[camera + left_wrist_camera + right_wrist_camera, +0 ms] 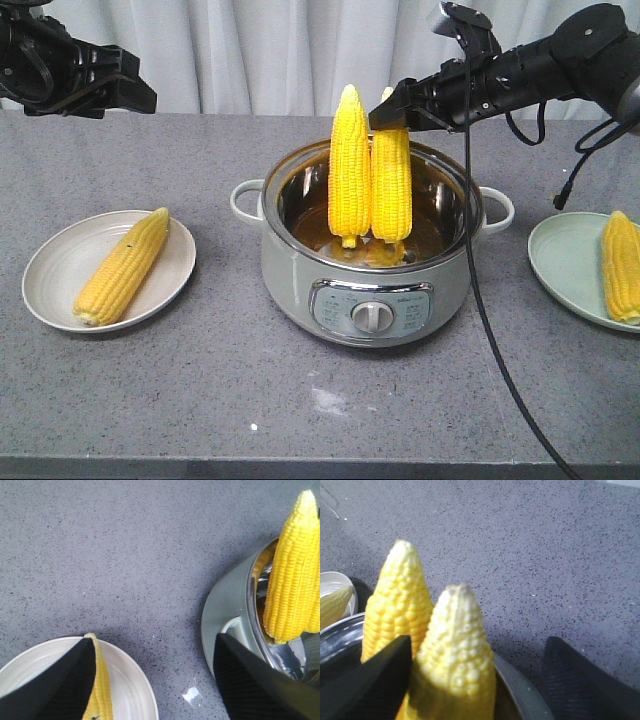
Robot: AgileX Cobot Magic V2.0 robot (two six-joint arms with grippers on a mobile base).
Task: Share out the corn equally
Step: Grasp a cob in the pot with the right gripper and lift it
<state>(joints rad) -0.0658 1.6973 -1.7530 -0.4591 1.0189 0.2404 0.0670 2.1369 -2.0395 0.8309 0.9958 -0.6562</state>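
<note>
Two corn cobs stand upright, tips up, in the pale green electric pot (300,270): a taller left one (349,170) and a right one (391,185). My right gripper (392,108) is open at the right cob's tip. In the right wrist view that cob (457,660) lies against one finger of the gripper (479,641), with a wide gap to the other. A third cob (122,266) lies on the white left plate (60,265), a fourth (621,266) on the green right plate (565,260). My left gripper (135,95) hovers open and empty high at the back left (155,640).
A black cable (490,320) hangs from the right arm and crosses in front of the pot's right side down to the table's front edge. The pot has side handles (245,198) and a front dial (372,316). A curtain closes off the back.
</note>
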